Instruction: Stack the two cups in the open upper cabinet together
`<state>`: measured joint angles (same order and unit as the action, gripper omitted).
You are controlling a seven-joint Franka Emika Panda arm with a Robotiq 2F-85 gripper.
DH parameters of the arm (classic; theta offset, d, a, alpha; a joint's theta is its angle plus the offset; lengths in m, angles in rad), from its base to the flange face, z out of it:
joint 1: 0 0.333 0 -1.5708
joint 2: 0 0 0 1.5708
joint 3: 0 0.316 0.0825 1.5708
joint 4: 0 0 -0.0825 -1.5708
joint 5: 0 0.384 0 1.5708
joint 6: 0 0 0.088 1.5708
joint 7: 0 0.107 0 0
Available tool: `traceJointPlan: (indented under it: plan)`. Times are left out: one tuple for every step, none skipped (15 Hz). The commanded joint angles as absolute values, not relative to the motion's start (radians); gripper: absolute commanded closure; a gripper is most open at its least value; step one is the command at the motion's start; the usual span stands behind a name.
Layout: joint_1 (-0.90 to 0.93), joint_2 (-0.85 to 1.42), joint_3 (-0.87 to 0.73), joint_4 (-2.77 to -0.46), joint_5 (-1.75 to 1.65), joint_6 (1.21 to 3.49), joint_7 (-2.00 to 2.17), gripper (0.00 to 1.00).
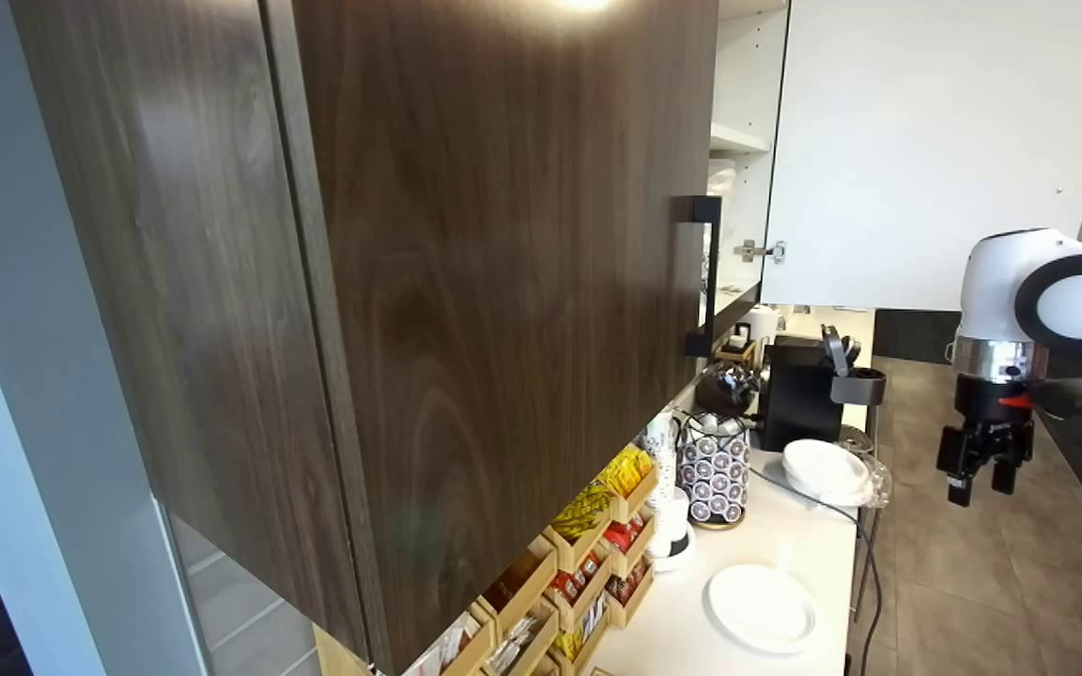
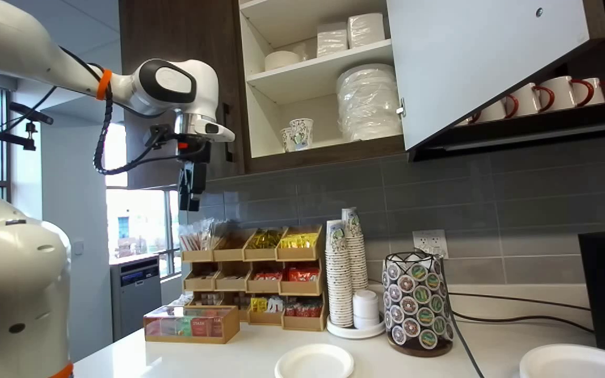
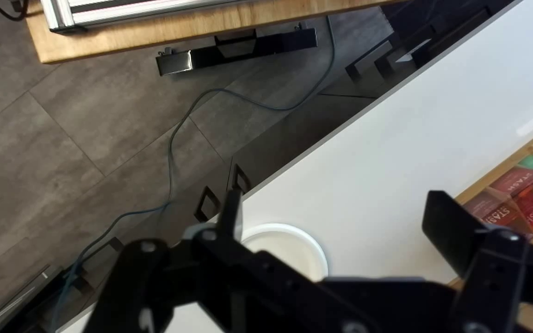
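Cups (image 2: pixel 298 135) in cabinet (image 2: pixel 263 123), gap to wrapped stack (image 2: pixel 368 102); gripper (image 1: pixel 981 485) outside, spread.

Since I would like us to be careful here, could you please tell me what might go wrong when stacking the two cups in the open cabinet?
In an exterior view, one cup partly hides the other cup, so the open end effector might knock one over while reaching for its neighbour. The handle jutting from the brown door could catch the arm on its way in. The wrapped stack beside the cups might get bumped.
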<state>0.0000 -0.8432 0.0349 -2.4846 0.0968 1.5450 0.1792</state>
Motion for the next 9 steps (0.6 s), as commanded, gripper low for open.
traceJointPlan:
  plan:
    - [-0.012,-0.797,0.053,-2.421,0.108,1.609,0.178,0.00]
    - [-0.010,-0.772,0.058,-2.378,0.103,1.647,0.176,0.00]
    - [-0.010,-0.753,0.063,-2.344,0.097,1.682,0.177,0.00]
    - [-0.009,-0.724,0.072,-2.294,0.086,1.722,0.174,0.00]
    - [-0.008,-0.700,0.077,-2.253,0.079,1.764,0.171,0.00]
    - [-0.009,-0.670,0.087,-2.204,0.067,1.812,0.172,0.00]
    - [-0.013,-0.643,0.095,-2.162,0.057,1.855,0.179,0.00]
    - [-0.009,-0.618,0.098,-2.120,0.051,1.904,0.172,0.00]
    - [-0.013,-0.592,0.105,-2.082,0.039,1.942,0.180,0.00]
